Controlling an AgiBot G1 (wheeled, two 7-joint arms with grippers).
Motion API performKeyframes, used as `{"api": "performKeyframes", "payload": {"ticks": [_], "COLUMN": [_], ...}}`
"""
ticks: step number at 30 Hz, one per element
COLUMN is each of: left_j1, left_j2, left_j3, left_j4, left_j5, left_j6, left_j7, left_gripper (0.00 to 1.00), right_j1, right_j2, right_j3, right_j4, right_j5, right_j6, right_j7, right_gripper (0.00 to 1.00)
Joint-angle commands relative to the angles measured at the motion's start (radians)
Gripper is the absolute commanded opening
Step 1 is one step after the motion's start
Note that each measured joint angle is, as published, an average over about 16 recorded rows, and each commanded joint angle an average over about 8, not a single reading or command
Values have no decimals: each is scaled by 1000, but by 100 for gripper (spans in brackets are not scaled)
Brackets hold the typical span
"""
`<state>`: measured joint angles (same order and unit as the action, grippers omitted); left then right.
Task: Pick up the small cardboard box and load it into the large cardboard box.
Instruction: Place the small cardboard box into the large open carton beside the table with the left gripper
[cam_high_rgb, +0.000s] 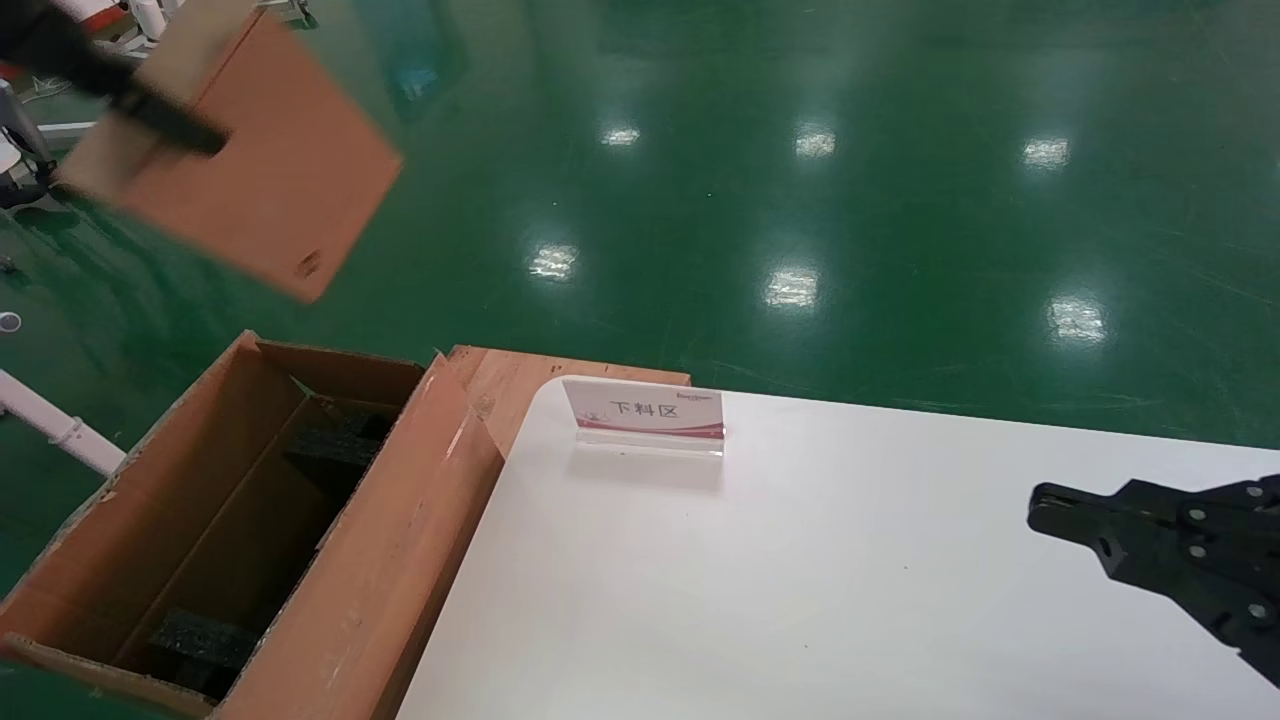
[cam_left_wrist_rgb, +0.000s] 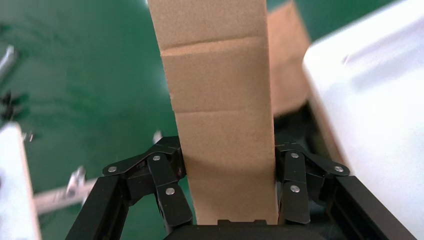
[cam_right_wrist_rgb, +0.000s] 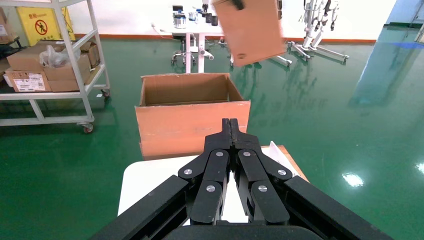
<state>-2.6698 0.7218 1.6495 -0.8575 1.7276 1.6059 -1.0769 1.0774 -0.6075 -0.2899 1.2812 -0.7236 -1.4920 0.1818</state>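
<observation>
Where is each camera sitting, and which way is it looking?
Head view: on the robot's head, looking down at the white table, the large cardboard box and the small cardboard box carried by the left gripper; right gripper shows.
Left wrist view: on the left wrist, looking along the left gripper clamped on the small cardboard box.
Right wrist view: on the right wrist, over the shut right gripper toward the large cardboard box.
Shared: all three show the small cardboard box.

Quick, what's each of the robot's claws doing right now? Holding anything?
Left end effector: shut on the small cardboard box, held in the air beyond the large cardboard box.
Right end effector: shut, empty, over the white table.
</observation>
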Motion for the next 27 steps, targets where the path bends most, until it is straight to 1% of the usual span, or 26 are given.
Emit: {"api": "performKeyframes", "payload": {"ticks": [1,2,3,4,7,10,14,19,27], "left_j1": [-30,-44,-58,-72,-109,-140,-165,-168,-133], "left_j2": [-9,-17,-24,-31,-47,-56,-62,-73,-116], "left_j3": [72,116,161,206,335,446,551,623,674], "left_j4": [25,26,26,25,17,0,-27,-54,-101], "left_j5": [-10,-23,-38,-54,-113,-178,-244,-294,-328], "left_j6": [5,5,5,6,4,0,-11,-25,-61], "left_j7": [34,39,42,42,33,14,-11,-42,-108], "left_gripper": [0,0,0,0,0,0,0,0,0], "right_j1": [0,0,0,0,0,0,0,0,0], "right_j2": [0,0,0,0,0,0,0,1,1], "right_j3": [0,0,0,0,0,-1,-1,-1,-2], "right_j4": [0,0,0,0,0,0,0,0,0], "right_j5": [0,0,0,0,0,0,1,1,1], "right_j6": [0,0,0,0,0,0,0,1,1], "right_j7": [0,0,0,0,0,0,0,-1,-1], "right_gripper": [76,88,99,100,100,100,100,100,100]}}
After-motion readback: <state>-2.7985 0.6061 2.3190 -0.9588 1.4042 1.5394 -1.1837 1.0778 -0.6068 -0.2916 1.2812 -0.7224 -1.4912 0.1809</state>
